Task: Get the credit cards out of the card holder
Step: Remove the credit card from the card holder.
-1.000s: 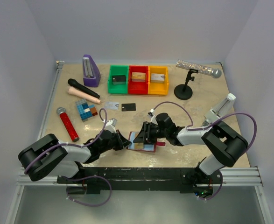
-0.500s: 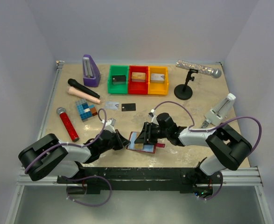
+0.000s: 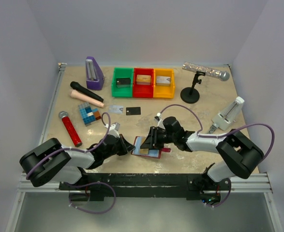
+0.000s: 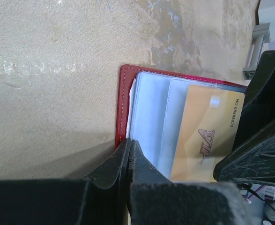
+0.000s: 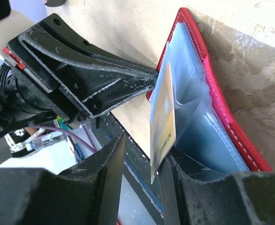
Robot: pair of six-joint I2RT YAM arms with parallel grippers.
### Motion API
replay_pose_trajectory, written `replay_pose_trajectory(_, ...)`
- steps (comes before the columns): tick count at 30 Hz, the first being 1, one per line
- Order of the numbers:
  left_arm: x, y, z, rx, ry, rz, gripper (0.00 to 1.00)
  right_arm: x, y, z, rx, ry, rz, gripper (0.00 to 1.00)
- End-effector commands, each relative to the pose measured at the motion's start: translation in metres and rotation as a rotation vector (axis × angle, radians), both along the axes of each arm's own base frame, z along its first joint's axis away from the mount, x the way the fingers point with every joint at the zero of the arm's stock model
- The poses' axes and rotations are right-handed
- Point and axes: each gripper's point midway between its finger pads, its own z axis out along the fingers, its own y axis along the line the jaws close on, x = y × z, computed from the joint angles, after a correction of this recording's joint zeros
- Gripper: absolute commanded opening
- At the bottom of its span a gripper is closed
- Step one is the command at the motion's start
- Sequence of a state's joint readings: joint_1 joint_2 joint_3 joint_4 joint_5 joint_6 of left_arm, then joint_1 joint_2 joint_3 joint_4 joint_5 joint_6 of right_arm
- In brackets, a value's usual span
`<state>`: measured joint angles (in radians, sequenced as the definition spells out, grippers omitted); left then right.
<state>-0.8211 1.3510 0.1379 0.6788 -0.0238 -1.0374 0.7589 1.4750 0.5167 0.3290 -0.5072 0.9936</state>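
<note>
The right arm point(image 3: 241, 154) swings its elbow a bit more to the right, nearer the front of the desk point(image 3: 258, 92); its purple cable point(image 3: 260, 126) spreads out wider.

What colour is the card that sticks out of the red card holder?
The card is gold-tan with dark print, seen best in the left wrist view.

The card holder point(image 4: 123, 103) looks stitched red leather, the gold card point(image 4: 207, 136) smooth plastic.
</note>
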Motion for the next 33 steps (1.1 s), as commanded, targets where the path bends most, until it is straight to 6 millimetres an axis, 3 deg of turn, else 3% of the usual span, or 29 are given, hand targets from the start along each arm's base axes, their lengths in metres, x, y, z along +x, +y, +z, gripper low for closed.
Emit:
replay_pose_trajectory(1, -0.023, 0.041, -0.055, 0.221, 0.118, 0.027, 0.00, 0.007, 0.001, 0.016, 0.023, -0.068, 0.001, 0.37)
replay_pose_trajectory(18, -0.023, 0.044, -0.056, 0.229, 0.116, 0.037, 0.00, 0.006, -0.008, 0.016, 0.000, -0.080, -0.013, 0.32)
replay_pose_trajectory(33, -0.021, 0.046, -0.046, 0.218, 0.088, 0.047, 0.00, 0.006, -0.018, 0.002, -0.043, -0.064, -0.041, 0.25)
